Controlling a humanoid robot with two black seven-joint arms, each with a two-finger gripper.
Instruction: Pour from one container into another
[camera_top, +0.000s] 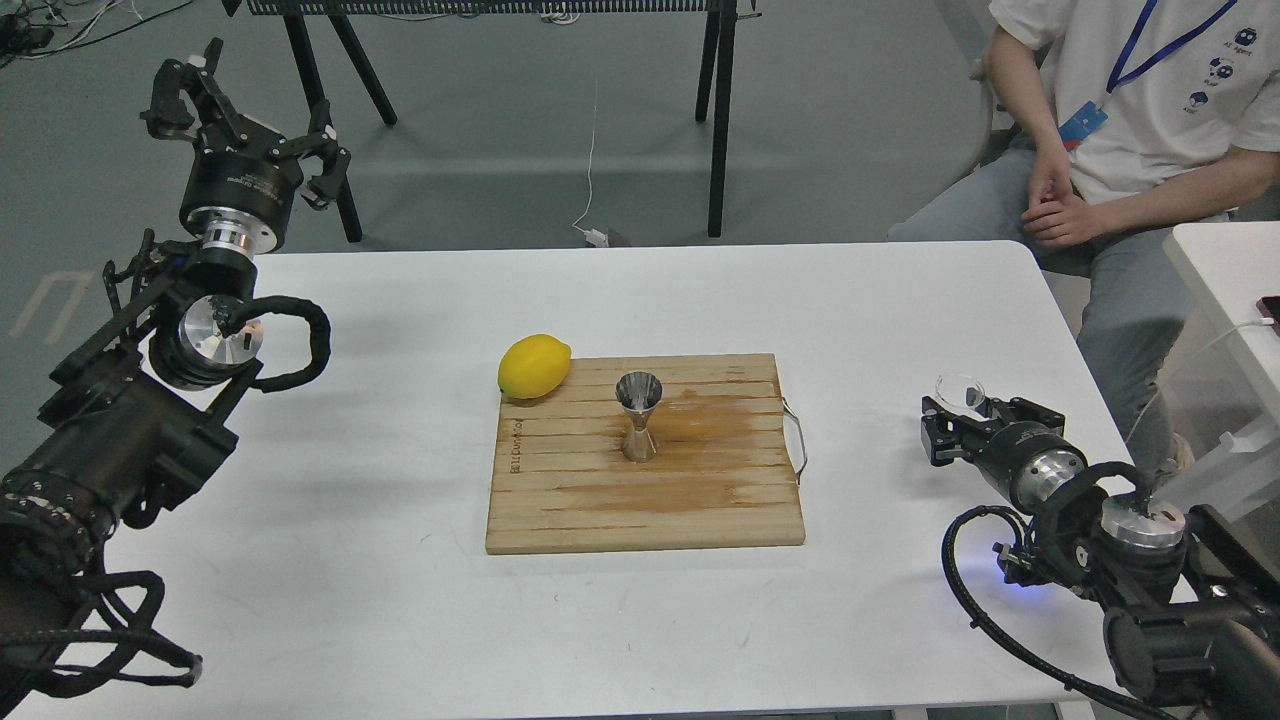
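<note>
The steel hourglass jigger stands upright near the middle of the wooden cutting board. Far to its right, over the white table, my right gripper is shut on the small clear glass cup, whose rim shows just above the fingers. My left gripper hangs high past the table's back left corner, fingers spread open and empty, well away from both containers.
A yellow lemon lies on the board's back left corner. A metal handle sticks out of the board's right side. A seated person is at the back right. A second white table stands at the far right.
</note>
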